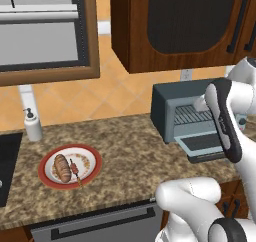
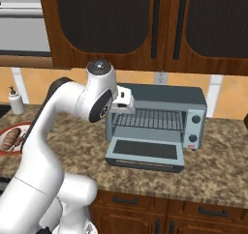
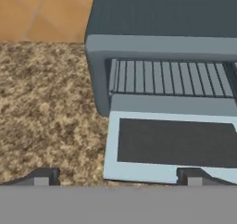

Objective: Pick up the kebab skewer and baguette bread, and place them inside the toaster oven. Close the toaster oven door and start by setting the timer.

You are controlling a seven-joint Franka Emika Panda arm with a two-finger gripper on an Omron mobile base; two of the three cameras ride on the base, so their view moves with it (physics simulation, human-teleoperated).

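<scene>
The pincer (image 3: 118, 179) hangs wide and empty before the toaster oven (image 2: 156, 120) (door (image 2: 145, 153) down). Baguette bread (image 1: 62, 168) and kebab skewer (image 1: 75, 171) lie on a plate (image 1: 70, 165).

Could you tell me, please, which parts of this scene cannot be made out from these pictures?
- Upper toaster oven knob: left base view, hidden behind the arm.
- Kebab skewer: left base view, too small to count its meat chunks.
- Baguette bread: right base view, plate cut by the left edge and partly behind the arm.

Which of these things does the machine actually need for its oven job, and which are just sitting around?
Needed: kebab skewer, baguette bread, toaster oven, toaster oven door, lying open.
Sitting around: red-rimmed plate under the food, soap bottle, wall cabinets.
</scene>
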